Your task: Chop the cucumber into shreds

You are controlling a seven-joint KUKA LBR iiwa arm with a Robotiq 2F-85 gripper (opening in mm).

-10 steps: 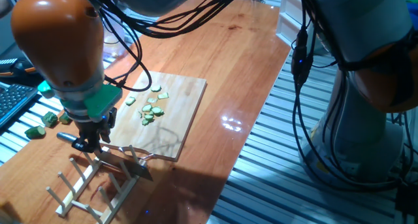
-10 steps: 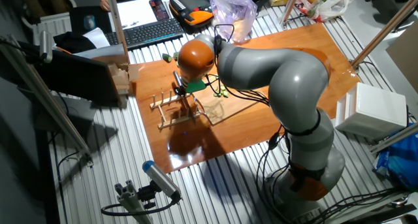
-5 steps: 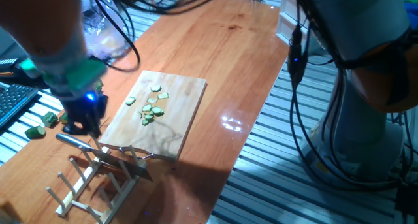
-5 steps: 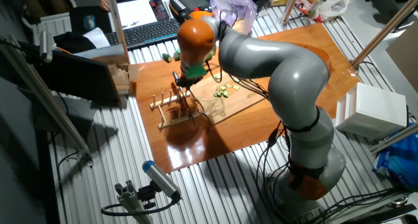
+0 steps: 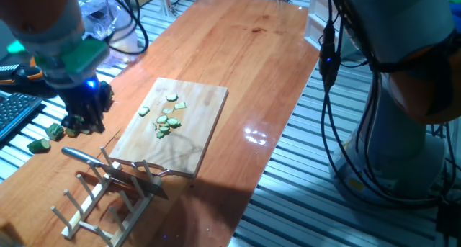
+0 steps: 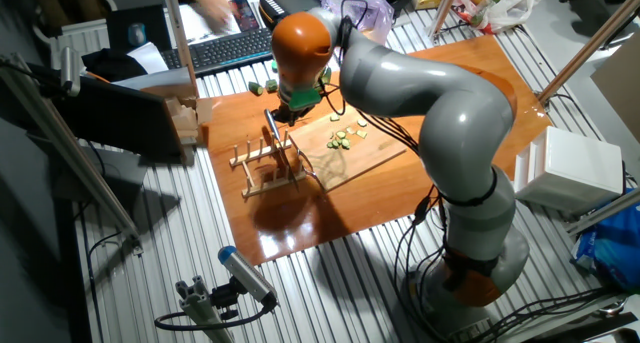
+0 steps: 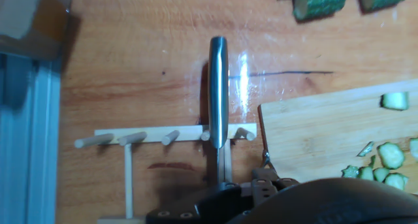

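From one fixed view we see the shreds [image 5: 168,119] on the board [image 5: 198,124], the gripper [image 5: 85,117] above dark chunks by the counter [image 5: 252,67] edge; its opening we cannot tell. The other fixed view adds no legible writing. In the hand view the knife [image 7: 217,93] rests on the rack [image 7: 163,136]; the cucumber [image 7: 318,2] looks firm, slippery, best gripped across its middle.

Table [image 5: 238,60]: varnished wood, glossy w/ lamp glare. Board [image 5: 194,121]: pale bare wood, matt. Rack [image 7: 163,138]: light wooden dowels, unfinished. Knife [image 7: 217,93] across rack: smooth shiny metal handle. Shreds [image 5: 167,119] on board: pale, wet-looking flesh, darker rind. Cucumber chunks [image 7: 320,2] at 1 o'clock in hand view: dark, bumpy skin. Arm shell [image 6: 440,103]: smooth grey plastic; orange joint [image 6: 302,43] glossy.
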